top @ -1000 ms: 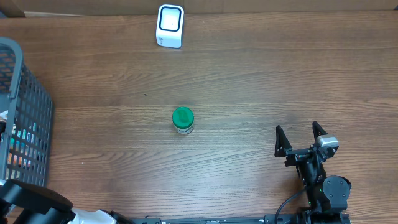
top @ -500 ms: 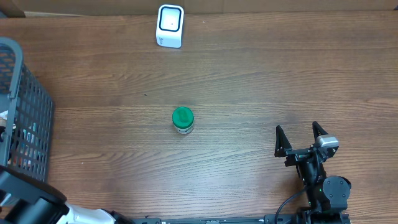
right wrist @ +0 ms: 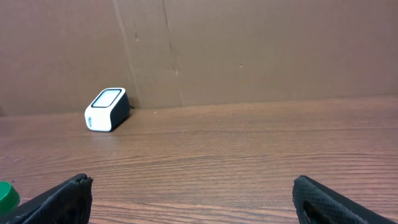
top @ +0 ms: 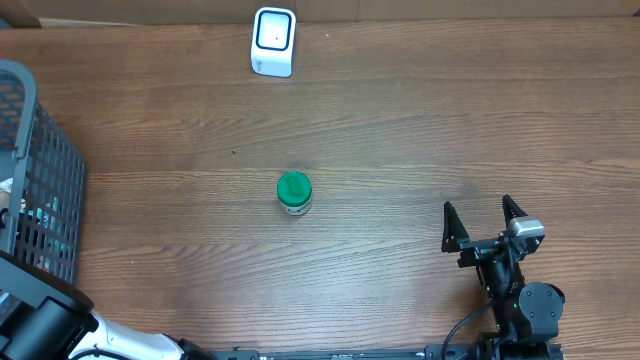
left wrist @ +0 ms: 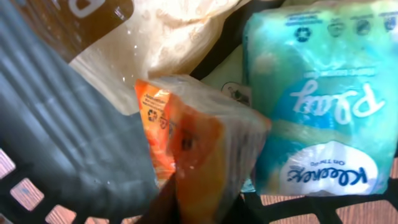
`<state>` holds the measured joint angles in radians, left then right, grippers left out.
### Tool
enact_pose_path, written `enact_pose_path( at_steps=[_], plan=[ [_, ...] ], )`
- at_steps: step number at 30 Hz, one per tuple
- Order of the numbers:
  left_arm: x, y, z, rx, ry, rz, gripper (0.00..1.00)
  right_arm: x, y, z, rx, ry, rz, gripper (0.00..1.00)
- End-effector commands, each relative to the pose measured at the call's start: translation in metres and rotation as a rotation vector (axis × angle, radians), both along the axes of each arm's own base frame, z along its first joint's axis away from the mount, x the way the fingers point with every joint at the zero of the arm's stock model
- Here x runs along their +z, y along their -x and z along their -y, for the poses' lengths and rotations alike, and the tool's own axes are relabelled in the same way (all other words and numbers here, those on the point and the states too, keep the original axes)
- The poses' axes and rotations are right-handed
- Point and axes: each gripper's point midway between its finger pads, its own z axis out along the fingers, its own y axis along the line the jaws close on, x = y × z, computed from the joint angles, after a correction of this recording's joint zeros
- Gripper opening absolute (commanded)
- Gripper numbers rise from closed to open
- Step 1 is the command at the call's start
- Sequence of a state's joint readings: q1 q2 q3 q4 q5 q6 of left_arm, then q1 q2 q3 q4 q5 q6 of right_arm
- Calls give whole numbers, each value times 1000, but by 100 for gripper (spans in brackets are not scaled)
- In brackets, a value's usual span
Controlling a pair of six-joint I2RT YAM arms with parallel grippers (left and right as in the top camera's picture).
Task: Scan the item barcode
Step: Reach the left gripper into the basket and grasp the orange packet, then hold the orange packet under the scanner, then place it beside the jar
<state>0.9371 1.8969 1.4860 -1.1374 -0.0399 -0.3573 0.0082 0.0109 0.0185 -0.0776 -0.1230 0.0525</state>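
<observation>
Two fingers of the left pincer point(left wrist: 198, 210) have come together, seemingly clamped on the orange packet point(left wrist: 199, 149), which lies in the basket point(left wrist: 56, 143) beside a tissue pack point(left wrist: 323, 106). Gripping its edge suits lifting it toward the scanner point(top: 273, 41) at the far side of the desk point(top: 400, 130). The right pincer point(right wrist: 196, 196) stands apart, idle. Since a second ago only the left arm has shifted.

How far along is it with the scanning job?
Early on. Done: the left gripper is down in the basket, shut on what looks like an orange packet. In hand: that packet, not yet lifted out. Left: carry it to the white scanner and show its barcode. The right gripper sits open.
</observation>
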Motion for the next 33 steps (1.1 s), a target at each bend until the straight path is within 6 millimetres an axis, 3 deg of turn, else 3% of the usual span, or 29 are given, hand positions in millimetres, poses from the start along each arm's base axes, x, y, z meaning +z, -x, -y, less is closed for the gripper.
enact_pose_path(
  at_steps=[1, 4, 11, 17, 22, 25, 31, 32, 33],
  plan=[
    [4, 2, 0, 2, 3, -17, 4, -2, 0, 1, -5, 0, 1, 100],
    [21, 1, -2, 4, -1, -15, 4, -2, 0, 1, -5, 0, 1, 100],
    [122, -17, -18, 48, -95, 97, 4, -2, 0, 1, -5, 0, 1, 100],
    [221, -49, -3, -1, -165, 377, 4, -2, 0, 1, -5, 0, 1, 100],
    [299, -70, 50, -137, -241, 601, 4, -2, 0, 1, -5, 0, 1, 100],
    [330, -78, 106, -292, -288, 661, 4, -2, 0, 1, -5, 0, 2, 100],
    [342, -97, 210, -636, -328, 648, 4, -2, 0, 1, -5, 0, 1, 100],
    [338, -106, 246, -754, -304, 644, 4, -2, 0, 1, -5, 0, 2, 100],
    [333, -110, 264, -809, -287, 635, 4, -2, 0, 1, -6, 0, 1, 100]
  ],
)
